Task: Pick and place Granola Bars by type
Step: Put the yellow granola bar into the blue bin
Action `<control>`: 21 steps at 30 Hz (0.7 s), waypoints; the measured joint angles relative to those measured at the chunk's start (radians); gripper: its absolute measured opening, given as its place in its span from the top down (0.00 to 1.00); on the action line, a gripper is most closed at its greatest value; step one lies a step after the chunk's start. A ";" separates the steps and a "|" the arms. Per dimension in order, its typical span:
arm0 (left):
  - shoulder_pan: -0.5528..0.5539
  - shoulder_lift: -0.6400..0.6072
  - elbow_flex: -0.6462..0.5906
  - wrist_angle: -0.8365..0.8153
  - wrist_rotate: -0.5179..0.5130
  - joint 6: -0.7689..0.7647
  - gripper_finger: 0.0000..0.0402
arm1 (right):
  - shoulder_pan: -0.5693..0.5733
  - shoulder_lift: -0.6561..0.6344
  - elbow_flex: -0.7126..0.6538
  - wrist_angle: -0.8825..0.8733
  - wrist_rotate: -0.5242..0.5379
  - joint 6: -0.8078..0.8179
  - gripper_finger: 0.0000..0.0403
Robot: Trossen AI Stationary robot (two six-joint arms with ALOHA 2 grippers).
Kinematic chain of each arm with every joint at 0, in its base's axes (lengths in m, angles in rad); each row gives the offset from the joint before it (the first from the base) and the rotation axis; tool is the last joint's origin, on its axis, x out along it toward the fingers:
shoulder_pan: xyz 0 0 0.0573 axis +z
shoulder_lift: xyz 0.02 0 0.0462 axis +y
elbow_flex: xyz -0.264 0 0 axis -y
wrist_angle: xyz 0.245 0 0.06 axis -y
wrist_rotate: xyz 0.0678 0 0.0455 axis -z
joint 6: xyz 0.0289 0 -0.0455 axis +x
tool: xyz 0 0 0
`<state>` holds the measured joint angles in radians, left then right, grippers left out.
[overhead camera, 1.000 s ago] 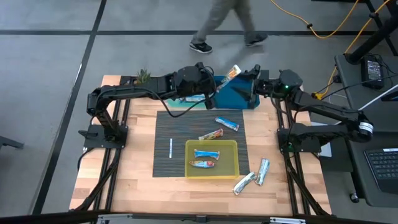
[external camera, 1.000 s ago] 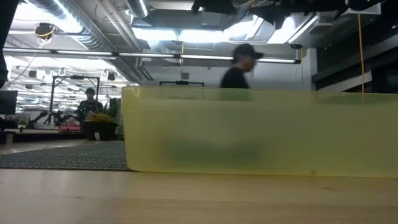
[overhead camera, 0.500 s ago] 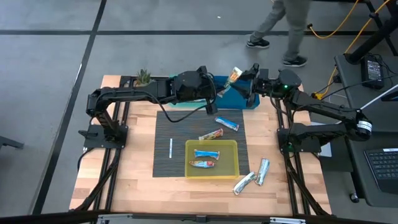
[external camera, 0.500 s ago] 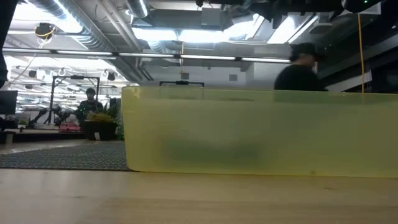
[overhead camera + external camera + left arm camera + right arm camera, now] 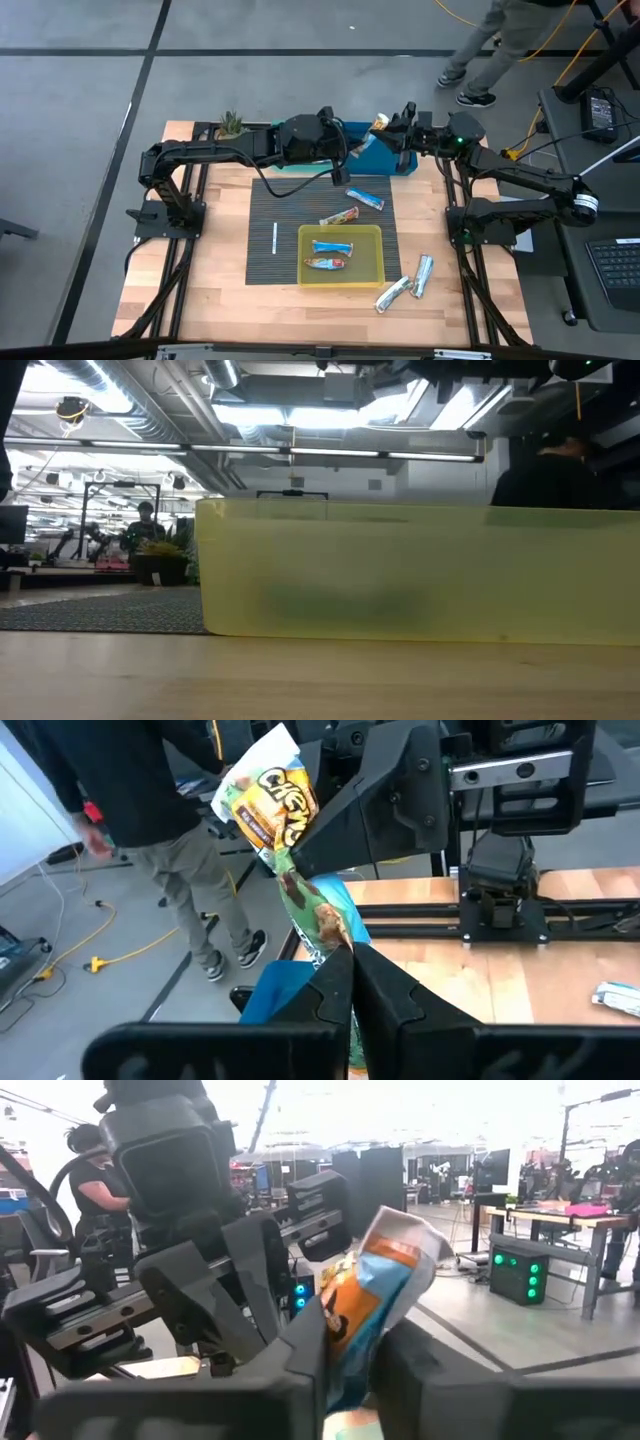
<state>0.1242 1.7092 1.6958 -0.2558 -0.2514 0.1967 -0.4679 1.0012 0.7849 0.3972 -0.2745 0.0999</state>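
Note:
A granola bar in an orange, green and blue wrapper hangs in the air above the blue bin at the table's far edge. My left gripper is shut on one end of it and my right gripper has closed on the other half. In the left wrist view the bar rises from my left gripper to the right arm's dark finger. In the right wrist view the bar stands between my right gripper's fingers. My left gripper pinches the bar's lower end between its two fingers, coming about level from the table's left, the fingers lying along the bar. The bar slants up and away past the fingertips, clear of the bin. My right gripper, coming from the table's right, has the bar's upper half pinched between its two fingers. The bar's crimped end sticks up above the fingers. The bar stays lifted clear.
A yellow bin on the dark mat holds two bars; its wall fills the low view. Two bars lie on the mat, two silvery ones near the right front, a white stick left. A person walks beyond the far edge.
My right gripper's fingers, wide apart a second ago, have closed in on the bar's upper half. My left gripper has kept its hold on the bar. The person behind the table has walked toward the right.

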 joint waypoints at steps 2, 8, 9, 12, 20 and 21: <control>0.001 0.000 0.000 -0.001 0.015 0.000 0.98 | 0.000 0.000 0.000 0.008 -0.002 -0.001 0.89; -0.006 -0.029 -0.001 -0.042 0.018 -0.001 0.86 | -0.001 -0.011 0.027 -0.018 -0.006 -0.028 0.89; -0.007 -0.041 -0.001 -0.047 0.017 -0.009 0.83 | -0.002 -0.012 0.043 -0.042 -0.001 -0.046 0.88; -0.007 -0.079 -0.001 -0.048 -0.001 -0.019 0.73 | -0.003 -0.012 0.097 -0.164 0.005 -0.119 0.89; -0.007 -0.119 -0.002 -0.083 -0.041 -0.074 0.57 | -0.002 -0.011 0.250 -0.503 0.125 -0.237 0.89; -0.007 -0.117 -0.002 -0.089 -0.039 -0.079 0.57 | -0.002 -0.011 0.258 -0.526 0.128 -0.237 0.89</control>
<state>0.1172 1.5920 1.6943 -0.3448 -0.2900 0.1179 -0.4698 0.9905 1.0431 -0.1292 -0.1469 -0.1373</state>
